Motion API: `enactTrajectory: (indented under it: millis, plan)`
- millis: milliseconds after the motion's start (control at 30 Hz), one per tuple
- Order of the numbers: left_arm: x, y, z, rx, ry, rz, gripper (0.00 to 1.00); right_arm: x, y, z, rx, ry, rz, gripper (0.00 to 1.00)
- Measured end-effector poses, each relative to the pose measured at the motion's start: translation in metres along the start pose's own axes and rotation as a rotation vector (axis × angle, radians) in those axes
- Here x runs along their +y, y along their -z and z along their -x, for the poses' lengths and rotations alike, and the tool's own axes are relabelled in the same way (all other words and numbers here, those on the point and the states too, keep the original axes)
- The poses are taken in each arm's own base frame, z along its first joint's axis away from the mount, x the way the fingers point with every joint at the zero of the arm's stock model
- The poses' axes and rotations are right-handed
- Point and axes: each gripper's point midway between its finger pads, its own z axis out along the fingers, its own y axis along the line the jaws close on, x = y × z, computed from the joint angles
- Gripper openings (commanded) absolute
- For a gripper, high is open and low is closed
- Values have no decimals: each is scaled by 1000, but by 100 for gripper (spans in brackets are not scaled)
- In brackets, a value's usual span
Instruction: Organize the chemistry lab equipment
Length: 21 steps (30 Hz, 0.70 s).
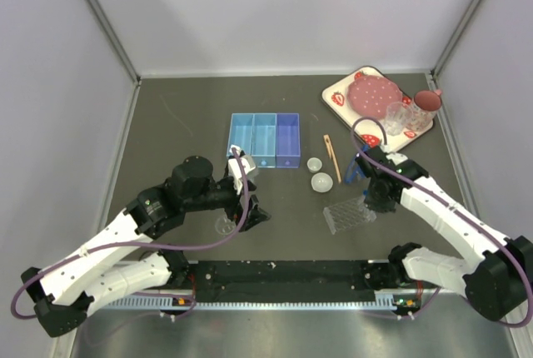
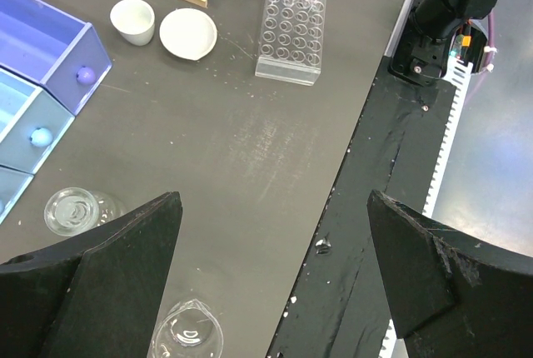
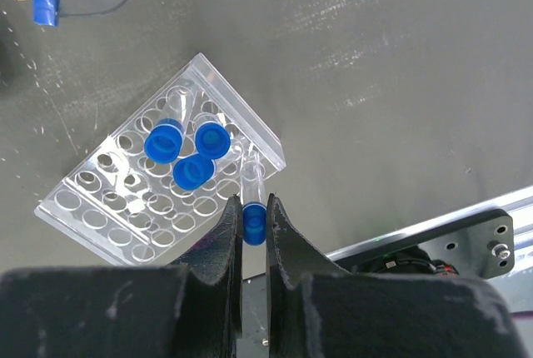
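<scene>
right wrist: right end effector [image 3: 253, 208] clamps a blue-capped tube [image 3: 251, 178] at the well rack [image 3: 92, 208] edge, apparently for slotting; left end effector [image 2: 273, 201] gapes open.

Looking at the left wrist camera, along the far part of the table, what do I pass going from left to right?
purple bin → small deep dish → shallow round dish → well rack → right arm's base. The tongs and blue piece overlap these, so they are left out.
</scene>
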Motion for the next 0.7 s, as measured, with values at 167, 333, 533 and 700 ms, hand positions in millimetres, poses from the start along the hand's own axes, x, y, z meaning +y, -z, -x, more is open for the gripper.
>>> enactTrajectory:
  millis: [167, 333, 533, 700]
  plan:
    - [0, 0, 0, 0, 0, 2, 99, 4, 0, 1, -8, 4, 12, 0]
    - [1, 0, -1, 1, 0, 3, 99, 6, -1, 2, -11, 6, 18, 14]
    - [0, 0, -1, 0, 0, 3, 99, 9, -1, 1, -13, 8, 30, 35]
    - [0, 2, 0, -7, -2, 2, 99, 11, 0, 0, -12, 21, 39, 36]
